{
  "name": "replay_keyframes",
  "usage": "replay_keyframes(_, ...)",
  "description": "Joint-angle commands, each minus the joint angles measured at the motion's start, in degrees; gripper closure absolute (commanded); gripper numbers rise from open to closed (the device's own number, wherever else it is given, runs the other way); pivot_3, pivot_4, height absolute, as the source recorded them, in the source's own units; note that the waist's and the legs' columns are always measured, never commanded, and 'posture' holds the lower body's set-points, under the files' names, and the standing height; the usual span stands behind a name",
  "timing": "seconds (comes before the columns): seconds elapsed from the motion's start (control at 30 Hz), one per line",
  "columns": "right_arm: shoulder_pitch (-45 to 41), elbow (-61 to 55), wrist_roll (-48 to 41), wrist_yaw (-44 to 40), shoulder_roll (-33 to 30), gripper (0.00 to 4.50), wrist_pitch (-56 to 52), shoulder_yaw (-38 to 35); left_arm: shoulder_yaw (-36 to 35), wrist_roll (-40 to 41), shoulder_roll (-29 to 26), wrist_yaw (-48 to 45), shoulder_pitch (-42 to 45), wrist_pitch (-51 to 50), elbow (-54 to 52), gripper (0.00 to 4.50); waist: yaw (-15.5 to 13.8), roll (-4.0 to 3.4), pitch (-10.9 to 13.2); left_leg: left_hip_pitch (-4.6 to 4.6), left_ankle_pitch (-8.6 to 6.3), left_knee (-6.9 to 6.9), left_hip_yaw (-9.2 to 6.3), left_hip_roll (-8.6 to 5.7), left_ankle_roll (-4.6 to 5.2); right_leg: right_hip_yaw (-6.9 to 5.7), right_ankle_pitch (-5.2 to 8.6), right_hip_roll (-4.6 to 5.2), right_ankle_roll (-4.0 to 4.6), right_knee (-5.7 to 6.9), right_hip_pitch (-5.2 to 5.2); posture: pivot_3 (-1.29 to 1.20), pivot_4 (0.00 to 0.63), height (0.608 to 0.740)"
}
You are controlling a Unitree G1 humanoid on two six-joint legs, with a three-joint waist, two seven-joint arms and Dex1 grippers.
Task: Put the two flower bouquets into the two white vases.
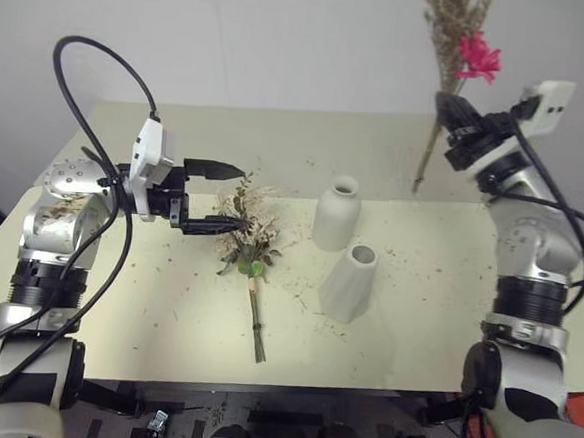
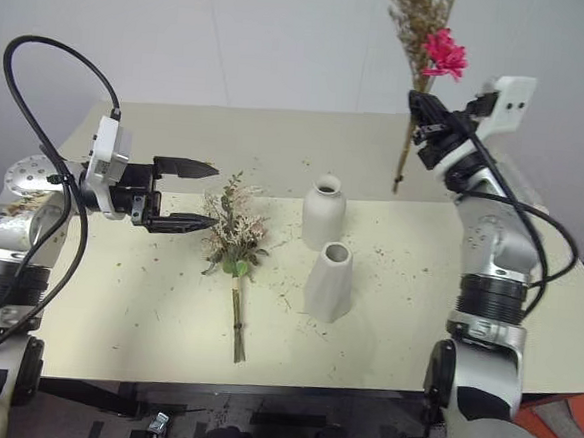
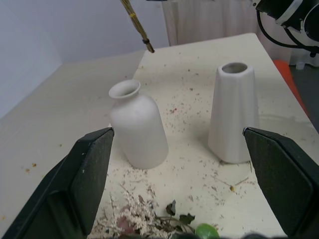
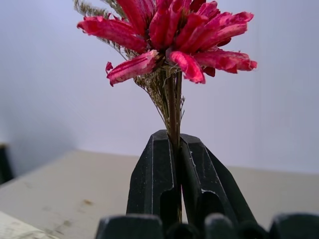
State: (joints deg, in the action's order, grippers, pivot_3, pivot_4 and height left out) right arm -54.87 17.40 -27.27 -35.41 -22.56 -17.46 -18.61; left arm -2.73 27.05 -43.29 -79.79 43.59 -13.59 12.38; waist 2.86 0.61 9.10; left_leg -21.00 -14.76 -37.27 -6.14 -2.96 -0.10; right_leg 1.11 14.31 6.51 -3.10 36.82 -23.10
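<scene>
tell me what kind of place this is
Probably a robot test bench, not a home: a plain pale table strewn with dried plant crumbs, against a bare white wall, with black equipment below its front edge.

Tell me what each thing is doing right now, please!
slim bouquet: held up in the air, stems hanging down
fuller bouquet: lying flat on the table
bottle-shaped vase: upright, empty
cone vase: upright, empty
right gripper: shut on the slim bouquet's stems
left gripper: open, above the fuller bouquet
</scene>
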Motion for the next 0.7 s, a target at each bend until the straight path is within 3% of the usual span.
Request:
replay_keyframes(0.03, -2.8, 0.2, -2.1, -2.5, 2.3, 4.20, 5.6, 0.2, -2.4, 0.9, -1.9, 0.6, -0.7, -1.1, -3.0, 0.00, 0.2, -0.01, 0.0, -0.06, 0.04, 0.01, 0.00, 0.02, -0.07, 0.00, 0.00, -0.01, 0.01, 0.04, -0.10, 0.00, 0.150, 0.740)
replay_keyframes(0.33, -9.0, 15.7, -1.7, -6.9, 7.8, 4.20, 15.3, 0.7, -5.1, 2.1, -5.2, 1.8, -3.3, -4.6, -6.8, 0.00, 1.1, -0.02, 0.0, -0.02, 0.08, 0.04, -0.01, 0.04, -0.13, 0.01, -0.03, -0.05, 0.05, 0.17, -0.13, 0.00, 0.150, 0.740)
replay_keyframes(0.7, -14.2, 33.6, -0.5, -12.7, 9.5, 4.20, 23.8, 0.0, -7.5, 4.3, -7.6, 3.0, -6.0, -7.9, -9.3, 0.00, 1.3, -0.03, 0.0, 0.02, 0.09, 0.08, -0.03, 0.07, -0.15, 0.06, -0.04, -0.07, 0.06, 0.20, -0.15, 0.00, 0.150, 0.740)
